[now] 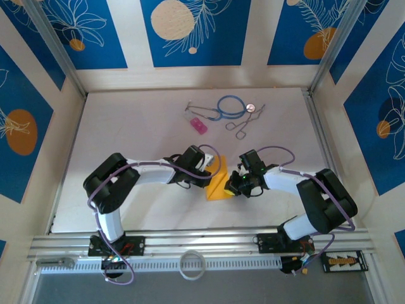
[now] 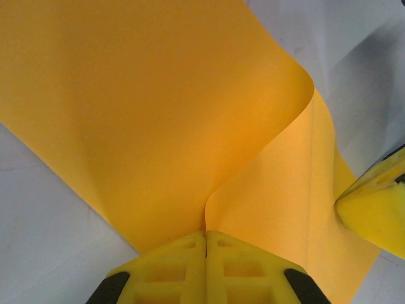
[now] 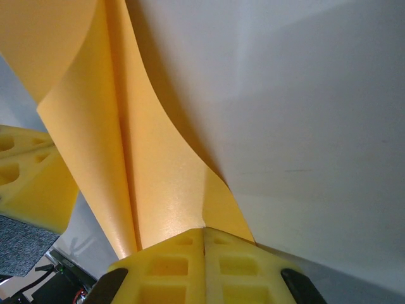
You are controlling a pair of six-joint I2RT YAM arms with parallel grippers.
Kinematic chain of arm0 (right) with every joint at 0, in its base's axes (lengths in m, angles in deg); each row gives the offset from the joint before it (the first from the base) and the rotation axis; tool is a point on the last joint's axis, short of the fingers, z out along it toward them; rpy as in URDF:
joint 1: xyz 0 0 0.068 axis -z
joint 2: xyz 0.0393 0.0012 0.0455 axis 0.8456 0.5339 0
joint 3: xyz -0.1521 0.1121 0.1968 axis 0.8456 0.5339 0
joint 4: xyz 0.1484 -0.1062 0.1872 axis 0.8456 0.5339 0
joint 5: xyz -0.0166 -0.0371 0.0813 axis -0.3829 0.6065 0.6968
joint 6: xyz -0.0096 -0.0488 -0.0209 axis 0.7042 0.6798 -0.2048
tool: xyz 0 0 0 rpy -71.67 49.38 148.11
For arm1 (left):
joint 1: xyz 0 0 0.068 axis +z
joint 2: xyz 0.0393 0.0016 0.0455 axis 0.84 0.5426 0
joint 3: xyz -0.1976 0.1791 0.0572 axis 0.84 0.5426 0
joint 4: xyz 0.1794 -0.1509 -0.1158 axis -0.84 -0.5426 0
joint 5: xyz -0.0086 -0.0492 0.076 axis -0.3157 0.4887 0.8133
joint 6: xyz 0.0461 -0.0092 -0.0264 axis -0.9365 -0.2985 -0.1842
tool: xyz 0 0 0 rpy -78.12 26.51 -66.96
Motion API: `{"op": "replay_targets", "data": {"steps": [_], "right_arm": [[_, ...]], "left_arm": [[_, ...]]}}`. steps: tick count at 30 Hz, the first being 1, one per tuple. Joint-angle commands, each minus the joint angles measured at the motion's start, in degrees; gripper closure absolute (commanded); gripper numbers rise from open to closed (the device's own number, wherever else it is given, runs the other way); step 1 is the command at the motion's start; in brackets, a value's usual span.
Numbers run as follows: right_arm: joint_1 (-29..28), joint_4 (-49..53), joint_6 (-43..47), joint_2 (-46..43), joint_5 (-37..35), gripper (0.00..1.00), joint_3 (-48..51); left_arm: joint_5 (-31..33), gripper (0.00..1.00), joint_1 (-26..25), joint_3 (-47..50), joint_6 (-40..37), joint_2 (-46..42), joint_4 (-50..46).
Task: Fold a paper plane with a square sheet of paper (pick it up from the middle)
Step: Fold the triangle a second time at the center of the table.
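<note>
Square sheet of paper (image 1: pixel 218 188), orange-yellow, curls upward, pinched by left gripper (image 2: pixel 205 235) and right gripper (image 3: pixel 204 229).

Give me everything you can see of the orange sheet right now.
The square sheet of paper is thin, plain orange-yellow, matte and unmarked. It is bent into a soft curl with one straight crease line, resting on the near middle of the table. The left gripper and right gripper are each shut on an edge.
</note>
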Motion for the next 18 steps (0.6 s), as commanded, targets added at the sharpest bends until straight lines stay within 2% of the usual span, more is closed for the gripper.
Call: {"op": "replay_targets", "data": {"steps": [1,9,13,18], "right_arm": [[0.1,5.2,1.4,1.3,-1.5,1.00,-0.1],[0.5,4.2,3.4,-5.8,-0.2,0.91,-1.2],[0.6,-4.0,1.4,-8.7,3.8,0.94,0.6],[0.2,-10.6,-1.6,-6.0,6.3,0.99,0.7]], "left_arm": [[-0.2,1.00,0.5,0.1,-1.7,1.3,-0.2],[-1.1,1.00,0.5,0.9,-1.1,1.5,0.1],[-1.1,1.00,0.5,1.1,-0.8,1.7,0.5],[-1.1,1.00,0.5,0.5,-1.0,2.2,0.0]]}}
